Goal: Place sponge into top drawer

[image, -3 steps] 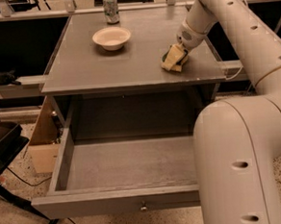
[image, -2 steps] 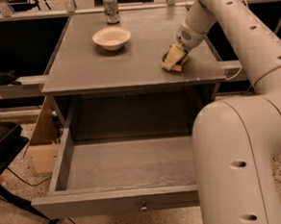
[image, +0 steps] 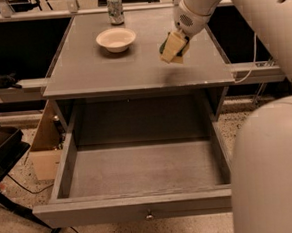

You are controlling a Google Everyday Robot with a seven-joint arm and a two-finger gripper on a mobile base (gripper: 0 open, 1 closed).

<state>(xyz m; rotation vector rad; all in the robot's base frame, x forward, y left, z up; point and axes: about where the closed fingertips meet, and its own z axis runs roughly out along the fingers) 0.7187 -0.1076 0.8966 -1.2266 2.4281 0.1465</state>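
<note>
- The gripper is now hanging in the air over the right part of the tabletop, at the end of the white arm that is coming down from the upper right.
- Its two fingers are clenching the sponge; the pale foam is showing, with a little dark green at the edges.
- A second ago the sponge was lying low, against the table surface. Now it is sitting higher and a little nearer to the front edge.
- A soft shadow is lying on the wood below it, apart from the sponge. I am judging from this that the sponge is no longer touching the table.
- So the picking step is looking finished, and the carrying step is beginning.
- The top drawer is standing fully pulled out below the tabletop, with its small knob facing us. Nothing is showing on its floor, and the sponge is not yet inside.
- For the next move, I think the arm is needing to bring the sponge forward past the table edge, then down into the drawer, and only then release.
- The cream bowl and the can are staying at the back left of the table, well apart from the gripper, so they are not standing in the way.
</note>
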